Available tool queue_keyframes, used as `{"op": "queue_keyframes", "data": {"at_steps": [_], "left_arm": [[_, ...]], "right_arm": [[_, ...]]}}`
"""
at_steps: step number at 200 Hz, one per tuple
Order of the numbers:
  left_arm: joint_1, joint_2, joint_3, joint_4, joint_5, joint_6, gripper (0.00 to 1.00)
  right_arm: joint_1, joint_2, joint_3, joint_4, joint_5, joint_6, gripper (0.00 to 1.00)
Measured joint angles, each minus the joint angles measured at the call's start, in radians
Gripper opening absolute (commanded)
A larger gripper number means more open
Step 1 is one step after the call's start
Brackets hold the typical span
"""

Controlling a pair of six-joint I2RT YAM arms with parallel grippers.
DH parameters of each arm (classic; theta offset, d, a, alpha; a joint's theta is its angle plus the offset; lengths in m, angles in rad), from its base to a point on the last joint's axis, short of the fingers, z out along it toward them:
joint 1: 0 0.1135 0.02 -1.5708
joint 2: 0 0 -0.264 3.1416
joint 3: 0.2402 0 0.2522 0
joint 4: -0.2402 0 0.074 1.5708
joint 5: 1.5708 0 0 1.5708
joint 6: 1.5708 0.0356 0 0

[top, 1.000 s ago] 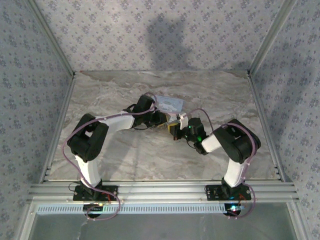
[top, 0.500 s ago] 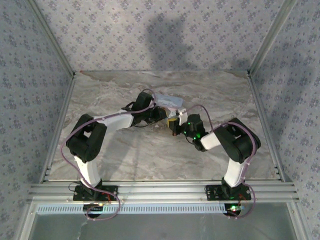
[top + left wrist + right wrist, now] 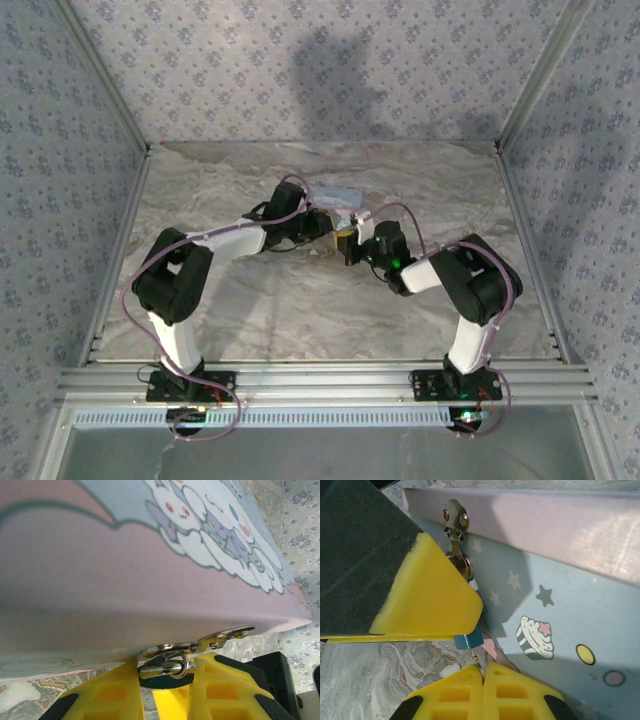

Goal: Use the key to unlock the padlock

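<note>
The small teal padlock [image 3: 469, 641] hangs by its silvery shackle [image 3: 167, 666] from the hasp [image 3: 454, 517] of a pale blue cartoon tin [image 3: 560, 605]. My left gripper [image 3: 167, 680] is shut on the padlock's dark body, its yellow finger [image 3: 430, 595] covering most of the lock in the right wrist view. My right gripper [image 3: 483, 672] sits just below the padlock, shut on the key [image 3: 478, 663]. Only a thin metal sliver of the key shows, pointing up at the lock's underside. From above, the left gripper [image 3: 335, 233] and right gripper [image 3: 352, 250] meet in front of the tin [image 3: 335, 195].
The tin's pink lid [image 3: 125, 570] rests close over the left wrist camera. Marble tabletop [image 3: 280, 310] spreads toward the arm bases. Patterned walls [image 3: 330, 70] and metal frame posts [image 3: 530, 80] enclose the back and sides.
Both grippers have shifted slightly toward the back wall, and the tin has moved back with them. Both grips are unchanged.
</note>
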Motion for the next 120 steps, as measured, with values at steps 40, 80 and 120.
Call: {"op": "queue_keyframes", "data": {"at_steps": [40, 80, 120], "left_arm": [[0.0, 0.0, 0.002, 0.005, -0.005, 0.0, 0.12], [0.0, 0.0, 0.002, 0.0, -0.011, -0.007, 0.12], [0.0, 0.0, 0.005, -0.004, -0.015, -0.008, 0.12]], "right_arm": [[-0.011, 0.009, 0.009, 0.002, -0.019, -0.011, 0.0], [-0.012, 0.028, 0.009, 0.029, -0.023, -0.03, 0.0], [-0.012, 0.043, 0.004, 0.062, -0.023, -0.045, 0.0]]}}
